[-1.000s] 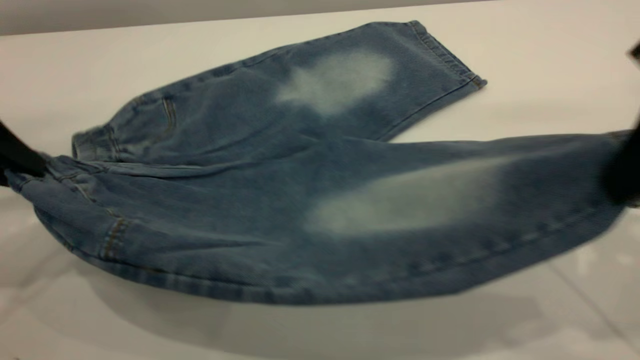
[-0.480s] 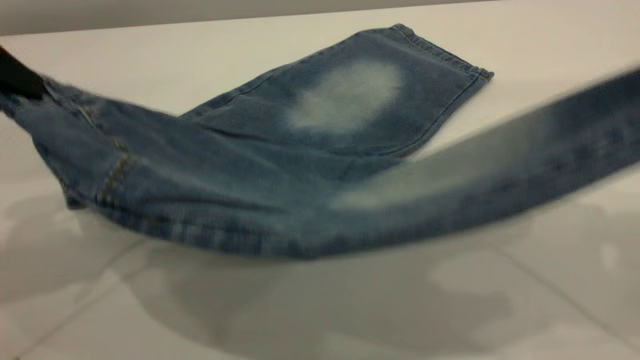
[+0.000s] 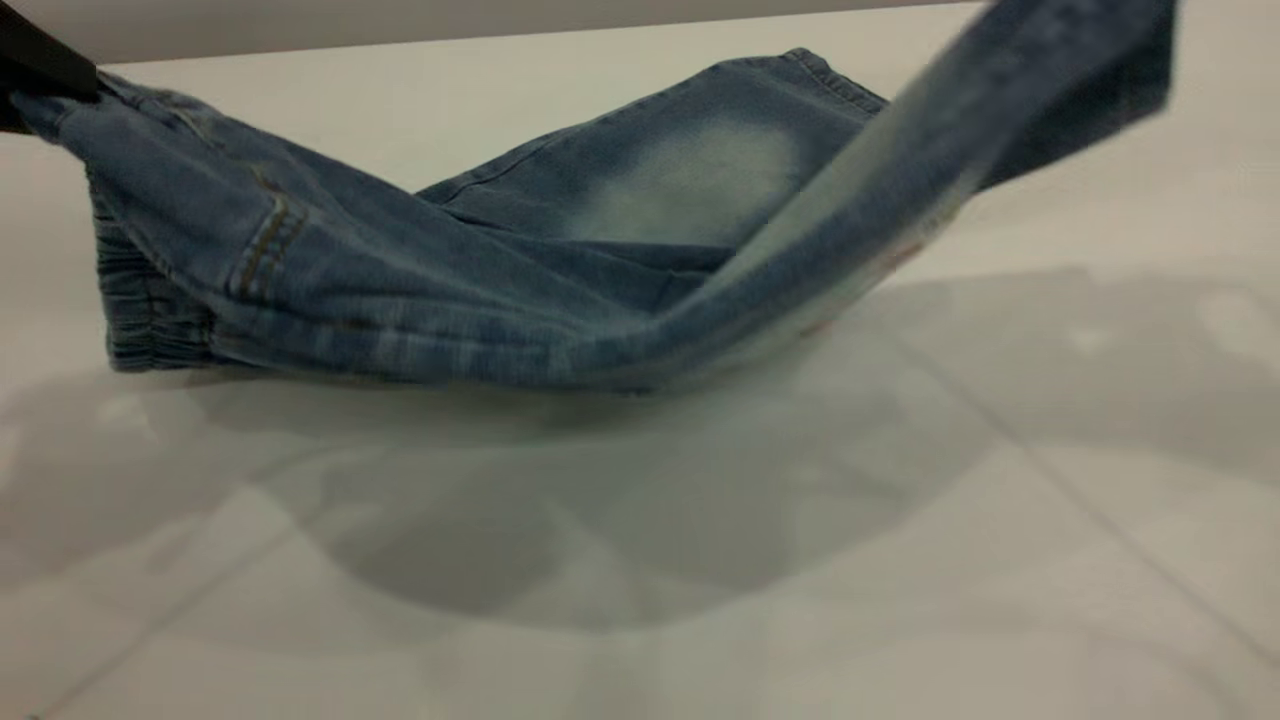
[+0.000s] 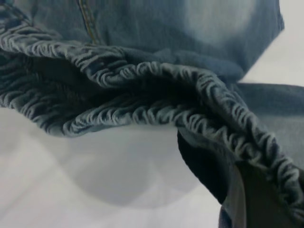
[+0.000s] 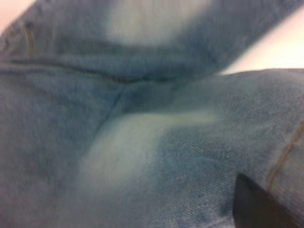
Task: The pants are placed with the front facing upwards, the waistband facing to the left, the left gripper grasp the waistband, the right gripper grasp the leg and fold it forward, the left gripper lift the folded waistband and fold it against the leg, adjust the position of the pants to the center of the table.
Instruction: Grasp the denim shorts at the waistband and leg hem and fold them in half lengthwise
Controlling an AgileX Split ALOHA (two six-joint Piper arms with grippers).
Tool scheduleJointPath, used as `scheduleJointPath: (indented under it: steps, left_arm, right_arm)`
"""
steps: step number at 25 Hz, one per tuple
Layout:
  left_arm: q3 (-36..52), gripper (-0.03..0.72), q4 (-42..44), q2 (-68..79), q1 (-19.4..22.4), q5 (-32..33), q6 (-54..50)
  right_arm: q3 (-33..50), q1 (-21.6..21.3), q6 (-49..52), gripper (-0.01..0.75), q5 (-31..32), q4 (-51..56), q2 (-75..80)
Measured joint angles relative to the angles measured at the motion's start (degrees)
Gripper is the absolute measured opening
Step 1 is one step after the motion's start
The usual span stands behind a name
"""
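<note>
Pants [image 3: 420,300] in mid-fold, with the far leg [image 3: 690,175] lying flat on the tabletop [image 3: 700,560] as landmark. Since a second ago the near leg [image 3: 960,120] has risen from just beside the far leg, low over the tabletop, to high above the far leg's hem; the waistband [image 3: 145,310] corner has climbed likewise, so the cloth sags between two raised ends. Left end effector [image 3: 45,70], up beyond the waistband end, is clamped on the waistband (its dark finger [image 4: 266,199] shows under the ruffled band). Right end effector [image 5: 256,204] grips the near leg by its hem, seen only from its wrist. The forward fold appears under way: near leg not yet laid over the far leg.
</note>
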Motion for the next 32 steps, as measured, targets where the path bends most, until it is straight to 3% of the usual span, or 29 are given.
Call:
scheduleJointPath:
  steps: [15,23,32]
  left_arm:
    - [3.6,0.114,-2.5,0.1,0.0,-19.5,-11.7]
    - [4.1,0.114,-10.7,1.6,0.0,-31.4,-13.0]
    - [4.0,0.114,-13.4,11.3,0.0,-37.4,-12.8]
  right_arm:
    - [-23.5,0.0,-1.2,0.024,-1.7,7.2,25.1]
    - [-29.9,0.1,-1.1,0.024,-2.3,9.6,34.2]
    - [-31.6,0.1,-1.1,0.024,-4.2,10.8,38.7]
